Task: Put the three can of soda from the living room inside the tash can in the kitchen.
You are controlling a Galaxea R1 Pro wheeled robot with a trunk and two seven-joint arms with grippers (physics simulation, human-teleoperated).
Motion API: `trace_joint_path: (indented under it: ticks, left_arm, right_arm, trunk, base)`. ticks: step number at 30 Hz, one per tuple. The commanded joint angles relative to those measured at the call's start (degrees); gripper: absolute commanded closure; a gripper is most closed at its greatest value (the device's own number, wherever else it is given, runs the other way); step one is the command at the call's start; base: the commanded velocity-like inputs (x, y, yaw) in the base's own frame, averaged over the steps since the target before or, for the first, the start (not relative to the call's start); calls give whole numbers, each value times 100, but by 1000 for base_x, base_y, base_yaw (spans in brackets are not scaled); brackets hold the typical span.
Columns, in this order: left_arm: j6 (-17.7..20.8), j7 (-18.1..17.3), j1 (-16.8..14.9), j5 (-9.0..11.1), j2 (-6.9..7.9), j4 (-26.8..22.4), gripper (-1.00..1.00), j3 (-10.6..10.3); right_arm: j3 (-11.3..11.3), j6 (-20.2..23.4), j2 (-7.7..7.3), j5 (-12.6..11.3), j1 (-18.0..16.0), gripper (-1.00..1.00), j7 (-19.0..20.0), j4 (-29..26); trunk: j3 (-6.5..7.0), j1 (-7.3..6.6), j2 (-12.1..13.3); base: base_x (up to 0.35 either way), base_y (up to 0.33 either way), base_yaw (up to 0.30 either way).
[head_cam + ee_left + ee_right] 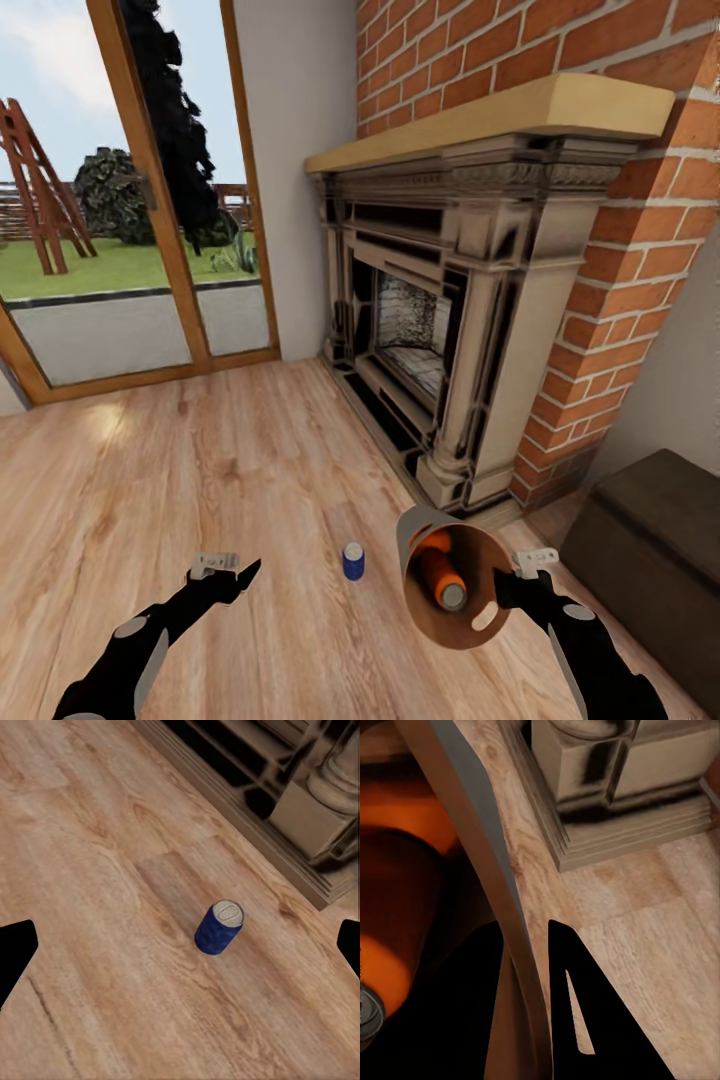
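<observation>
A blue can of soda stands upright on the wood floor in front of the fireplace; the left wrist view shows the blue can from above, silver top up. My left gripper hovers open to its left, fingers spread wide apart. My right gripper is shut on the rim of the grey tash can, which is lifted and tipped with its brown-orange inside facing me. Two orange cans lie inside it. Up close, the rim sits between the right fingers.
The brick fireplace with its stone surround stands right ahead. Wood-framed glass doors are at the far left. A dark brown chest sits by the wall at the right. Open wood floor stretches to the left.
</observation>
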Motion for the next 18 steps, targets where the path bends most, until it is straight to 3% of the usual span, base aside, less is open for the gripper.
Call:
trace_joint_path:
  ticks: [1, 5, 13, 18]
  left_arm:
    - [-1, 1, 0, 0, 0, 1, -100, -13]
    - [4, 2, 0, 0, -1, 1, -100, -50]
    - [8, 3, 0, 0, -1, -1, -100, -59]
    - [2, 3, 0, -7, -1, 2, -100, -65]
  right_arm:
    - [-2, 7, 1, -49, -3, 100, 20, -8]
    - [-9, 17, 1, -57, -3, 100, 28, -9]
    - [10, -19, 1, -336, -3, 100, 23, -9]
    - [14, -31, 44, -360, -3, 100, 25, -8]
  trunk:
    - [-2, 0, 0]
    - [-16, 0, 0]
    - [-46, 0, 0]
    - [-59, 0, 0]
  base:
    - [181, 214, -238]
    - [76, 90, -235]
    - [9, 10, -233]
    - [-164, 1, -161]
